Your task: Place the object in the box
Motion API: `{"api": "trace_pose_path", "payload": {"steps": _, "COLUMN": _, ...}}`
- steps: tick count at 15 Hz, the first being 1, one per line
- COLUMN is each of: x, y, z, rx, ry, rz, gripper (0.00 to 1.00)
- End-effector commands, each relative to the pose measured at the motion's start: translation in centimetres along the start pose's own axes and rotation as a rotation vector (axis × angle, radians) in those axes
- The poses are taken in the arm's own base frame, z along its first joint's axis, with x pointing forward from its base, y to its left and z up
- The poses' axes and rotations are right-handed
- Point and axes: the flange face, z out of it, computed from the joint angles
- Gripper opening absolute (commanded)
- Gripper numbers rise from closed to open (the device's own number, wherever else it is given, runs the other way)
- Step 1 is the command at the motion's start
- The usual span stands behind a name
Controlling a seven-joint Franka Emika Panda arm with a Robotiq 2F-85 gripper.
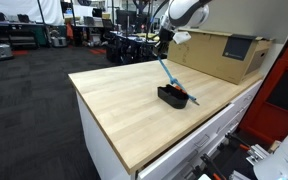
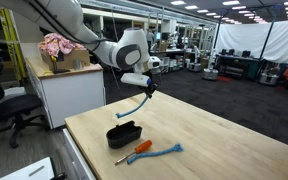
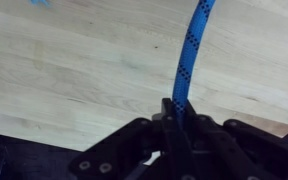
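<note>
My gripper [image 1: 163,45] [image 2: 148,88] [image 3: 181,115] is shut on one end of the object, a thin blue stick-like piece with dark flecks [image 1: 170,72] [image 2: 139,102] [image 3: 189,55]. It hangs down from the jaws, slightly bent. Its free end is just above the small black box [image 1: 171,97] [image 2: 124,134] on the light wooden table. The gripper is well above the box. A red-orange item [image 1: 191,100] [image 2: 139,147] lies on the table right beside the box. The box is out of the wrist view.
A second blue piece [image 2: 164,152] lies on the table by the red-orange item. A large brown cardboard box [image 1: 224,52] stands at the table's back. A cabinet with a pink cloth [image 2: 56,45] and an office chair [image 2: 4,100] are off the table.
</note>
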Motion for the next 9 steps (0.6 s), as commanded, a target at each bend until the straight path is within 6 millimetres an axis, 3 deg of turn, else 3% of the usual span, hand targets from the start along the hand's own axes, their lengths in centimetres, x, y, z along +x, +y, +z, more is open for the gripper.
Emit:
{"api": "trace_pose_path", "payload": {"steps": 1, "x": -1.0, "y": -0.6, "z": 2.2, "rx": -0.027, "ry": 0.074, "rz": -0.011, "gripper": 0.03}}
{"api": "trace_pose_path", "payload": {"steps": 9, "x": -4.7, "y": -1.5, "z": 5.0, "rx": -0.041, "ry": 0.096, "rz": -0.145, "gripper": 0.03}}
